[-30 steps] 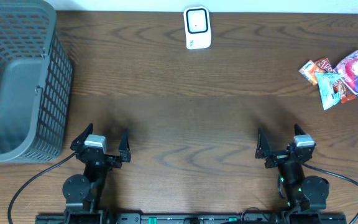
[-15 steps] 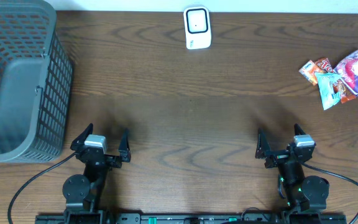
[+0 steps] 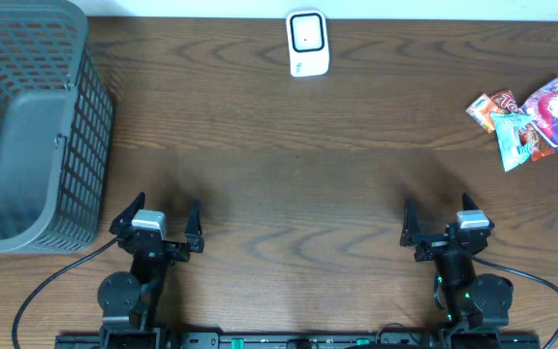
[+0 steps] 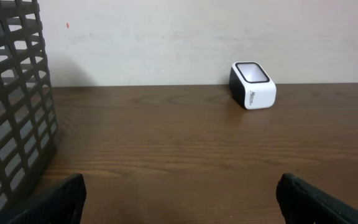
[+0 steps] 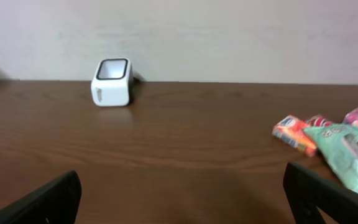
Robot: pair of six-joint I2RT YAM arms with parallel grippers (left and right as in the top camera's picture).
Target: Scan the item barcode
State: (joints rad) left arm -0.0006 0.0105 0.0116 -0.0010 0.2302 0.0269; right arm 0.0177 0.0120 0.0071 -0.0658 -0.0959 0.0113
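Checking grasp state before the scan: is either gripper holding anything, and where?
Nothing held. Left gripper and right gripper both open and empty; snack packets lie untouched on the table.

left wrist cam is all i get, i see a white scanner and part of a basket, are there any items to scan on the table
observer: yes, a small pile of snack packets lies at the far right edge of the table, well to the right of the scanner.
operator: is the right arm holding one
observer: no, the right gripper is open and empty, near the front edge and well short of the packets.
operator: anything in the basket
observer: from overhead the basket looks empty, only its grey floor shows.
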